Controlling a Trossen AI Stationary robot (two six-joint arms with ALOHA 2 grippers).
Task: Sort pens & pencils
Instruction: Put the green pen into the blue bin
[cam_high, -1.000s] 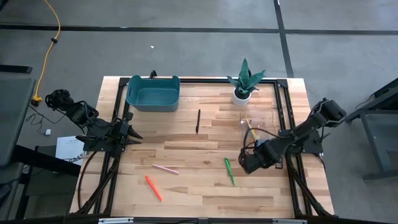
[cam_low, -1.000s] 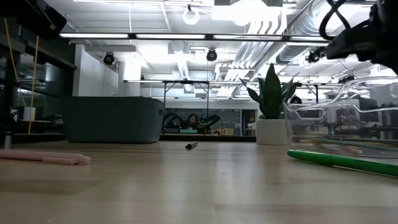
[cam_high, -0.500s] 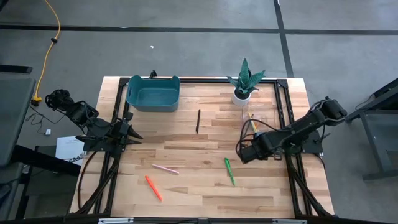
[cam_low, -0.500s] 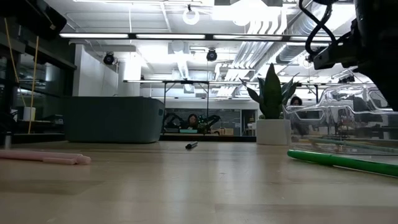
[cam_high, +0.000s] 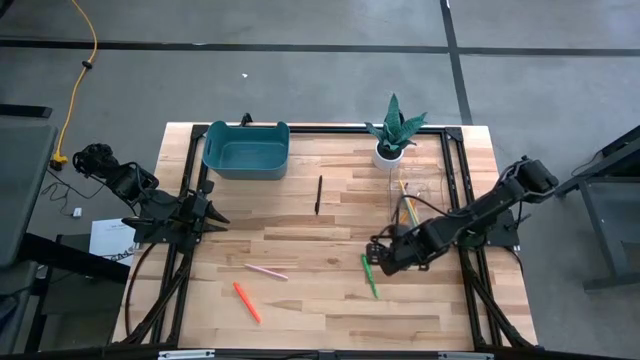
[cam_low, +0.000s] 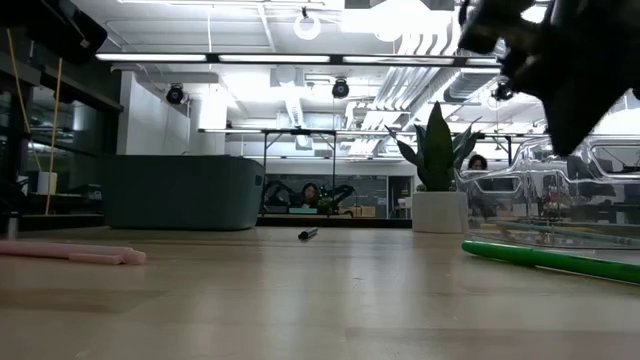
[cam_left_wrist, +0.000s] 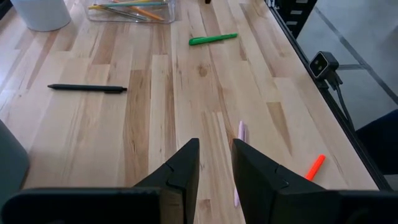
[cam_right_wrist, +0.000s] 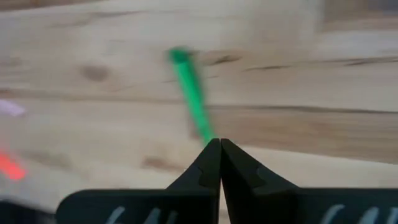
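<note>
My right gripper (cam_high: 378, 258) hovers shut just over the far end of the green pen (cam_high: 368, 275), which lies flat on the table (cam_right_wrist: 189, 93). The black pen (cam_high: 319, 195), the pink pen (cam_high: 266, 271) and the red-orange pen (cam_high: 246, 302) also lie flat on the wood. Several slim pencils (cam_left_wrist: 127, 7), orange and yellow among them, lie inside the clear container (cam_high: 415, 200). My left gripper (cam_high: 218, 216) waits open at the table's left edge, touching nothing.
A teal bin (cam_high: 245, 150) stands at the far left of the table. A potted plant (cam_high: 393, 135) stands at the far edge beside the clear container. Bare wood lies between the pens in the table's middle. Black frame rails run along both sides.
My right gripper has moved from beside the clear container toward the table's left, and it now stands over the green pen's far end. The pens have stayed where they were.
</note>
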